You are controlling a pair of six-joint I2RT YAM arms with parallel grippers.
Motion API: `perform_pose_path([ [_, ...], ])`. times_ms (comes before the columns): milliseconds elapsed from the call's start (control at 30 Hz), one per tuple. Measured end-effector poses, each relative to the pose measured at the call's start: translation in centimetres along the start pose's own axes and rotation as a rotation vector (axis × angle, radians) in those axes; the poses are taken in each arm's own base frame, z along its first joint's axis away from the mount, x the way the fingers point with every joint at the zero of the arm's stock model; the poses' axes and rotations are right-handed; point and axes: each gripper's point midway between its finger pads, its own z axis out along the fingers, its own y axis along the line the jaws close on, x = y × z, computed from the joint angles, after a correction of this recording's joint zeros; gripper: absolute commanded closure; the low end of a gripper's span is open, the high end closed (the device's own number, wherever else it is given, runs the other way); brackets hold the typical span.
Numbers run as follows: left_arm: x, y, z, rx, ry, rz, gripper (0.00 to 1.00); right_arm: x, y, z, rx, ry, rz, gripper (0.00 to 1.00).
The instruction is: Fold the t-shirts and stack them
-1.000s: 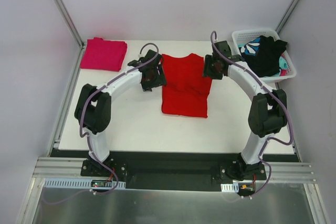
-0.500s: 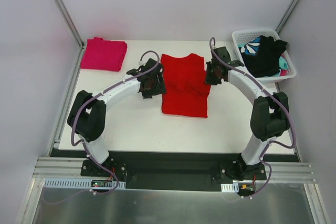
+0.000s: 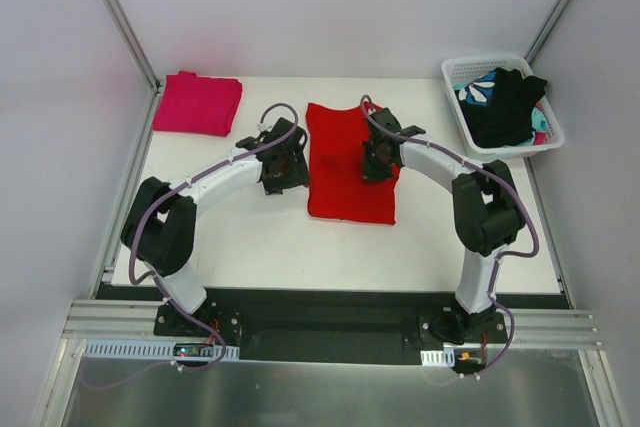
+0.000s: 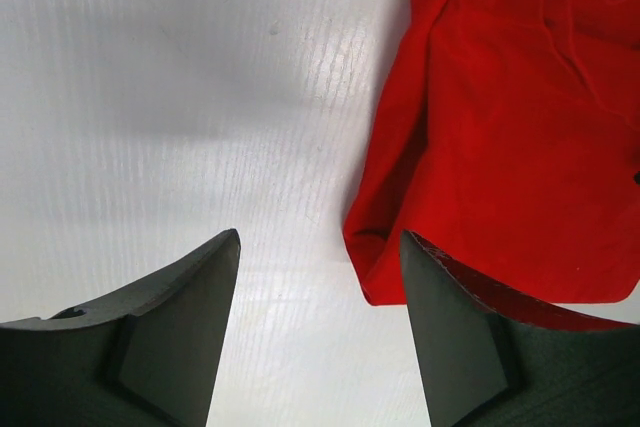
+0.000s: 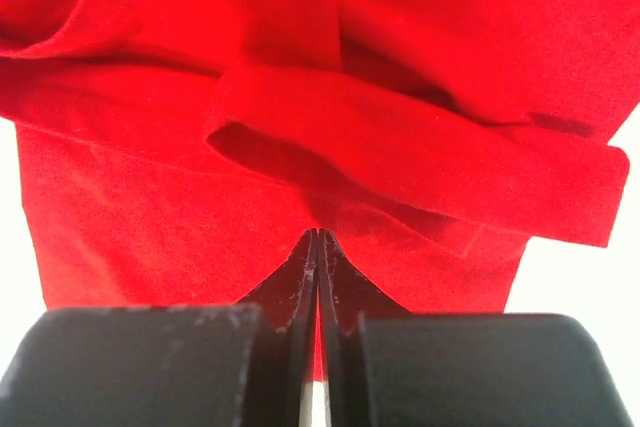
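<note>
The bright red t-shirt (image 3: pixel 345 175) lies flat at mid-table, its right sleeve folded inward. My right gripper (image 3: pixel 376 159) hovers over the shirt's right side. In the right wrist view the gripper (image 5: pixel 318 235) is shut, its tips over the red cloth (image 5: pixel 150 217) just below a folded strip. My left gripper (image 3: pixel 284 161) is open at the shirt's left edge. In the left wrist view the gripper (image 4: pixel 320 237) has bare table between its fingers, and a corner of the red shirt (image 4: pixel 520 127) sits by the right finger. A folded magenta-pink t-shirt (image 3: pixel 197 103) rests at the far left.
A white basket (image 3: pixel 500 59) at the far right corner holds a black garment (image 3: pixel 505 107) and a teal-and-white patterned one (image 3: pixel 480 87). White table surface (image 3: pixel 230 237) surrounds the red shirt.
My right gripper shut and moved down and left over the shirt. My left gripper shifted slightly toward me beside the shirt's left edge.
</note>
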Motion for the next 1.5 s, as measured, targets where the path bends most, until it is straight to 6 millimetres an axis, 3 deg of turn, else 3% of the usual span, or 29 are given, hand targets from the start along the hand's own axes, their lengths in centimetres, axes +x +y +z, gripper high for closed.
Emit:
perform_pose_path([
  [167,0.0,0.0,0.0,0.001,0.001,0.000,0.36,-0.2,0.2,1.1,0.008,0.016,0.002,0.99],
  [567,-0.5,0.5,0.1,-0.007,-0.004,-0.017,0.37,-7.4,2.7,4.6,-0.012,-0.060,-0.032,0.99],
  [767,-0.7,0.7,0.1,-0.010,-0.005,-0.022,0.37,-9.9,1.3,4.4,0.019,-0.088,-0.047,0.99],
  [900,-0.7,0.7,0.1,-0.007,-0.002,-0.022,0.38,-10.5,-0.4,4.2,0.070,-0.096,-0.066,0.99],
  [1067,-0.4,0.4,0.0,0.005,0.010,-0.022,0.39,-8.7,-2.2,3.1,0.100,-0.056,-0.066,0.99],
  [1133,-0.3,0.2,0.0,0.012,0.015,-0.020,0.39,-7.7,-2.4,1.7,0.097,-0.048,-0.064,0.93],
  [1200,-0.1,0.0,0.0,0.016,0.017,-0.013,0.39,-6.7,-2.5,-0.2,0.086,-0.053,-0.058,0.78],
  [1233,0.2,-0.2,0.0,0.022,0.018,-0.005,0.38,-6.3,-2.6,-1.1,0.081,-0.059,-0.052,0.75],
  [1367,2.6,-1.5,0.6,0.081,0.052,0.035,0.38,-2.6,-3.5,-5.3,0.055,-0.085,-0.032,0.65],
  [1500,6.5,-0.6,1.0,0.124,0.132,0.057,0.38,1.2,-4.7,-7.9,0.033,-0.106,-0.009,0.62],
])
